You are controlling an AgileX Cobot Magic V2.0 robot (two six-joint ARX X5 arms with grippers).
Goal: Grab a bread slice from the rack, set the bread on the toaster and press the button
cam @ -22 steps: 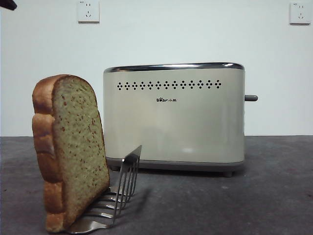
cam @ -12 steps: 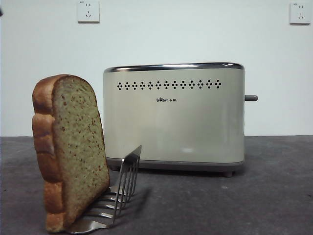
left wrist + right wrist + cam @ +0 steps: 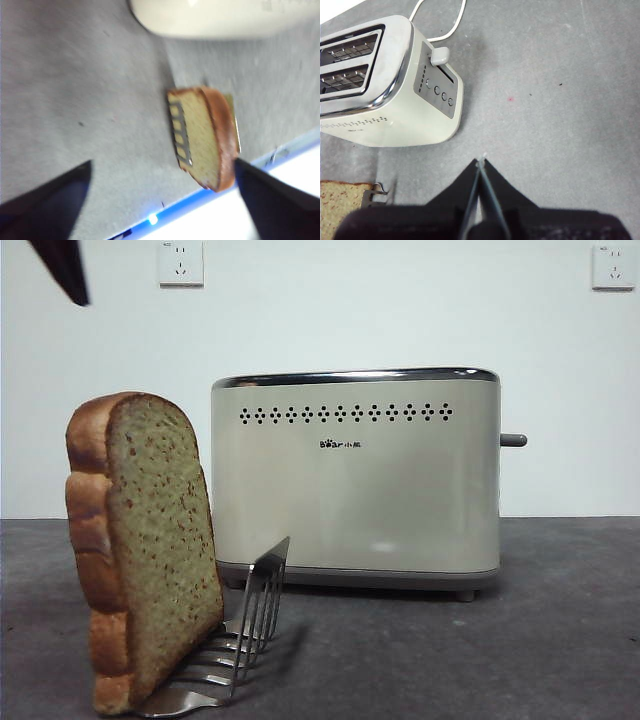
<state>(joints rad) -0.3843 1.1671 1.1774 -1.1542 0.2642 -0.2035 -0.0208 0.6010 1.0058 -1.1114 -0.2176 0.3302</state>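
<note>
The slice of bread (image 3: 140, 550) stands upright in the steel rack (image 3: 245, 630) at the front left. The cream toaster (image 3: 360, 480) stands behind it, with its grey button (image 3: 513, 440) sticking out of the right end. My left gripper (image 3: 163, 162) is open wide, high above the bread (image 3: 202, 137) and apart from it. It shows as a black tip (image 3: 62, 268) at the top left of the front view. My right gripper (image 3: 481, 161) is shut and empty, high over bare table. It is off the toaster's (image 3: 380, 100) button end, and the button (image 3: 440, 55) is up.
Two white wall sockets (image 3: 181, 262) (image 3: 613, 266) are on the back wall. The toaster's white cord (image 3: 440, 25) runs off behind it. The grey table (image 3: 520, 640) stretches to the right of the rack. The two toaster slots (image 3: 350, 62) face up.
A black gripper tip has come down into the top left corner of the front view. The bread, rack and toaster have not moved.
</note>
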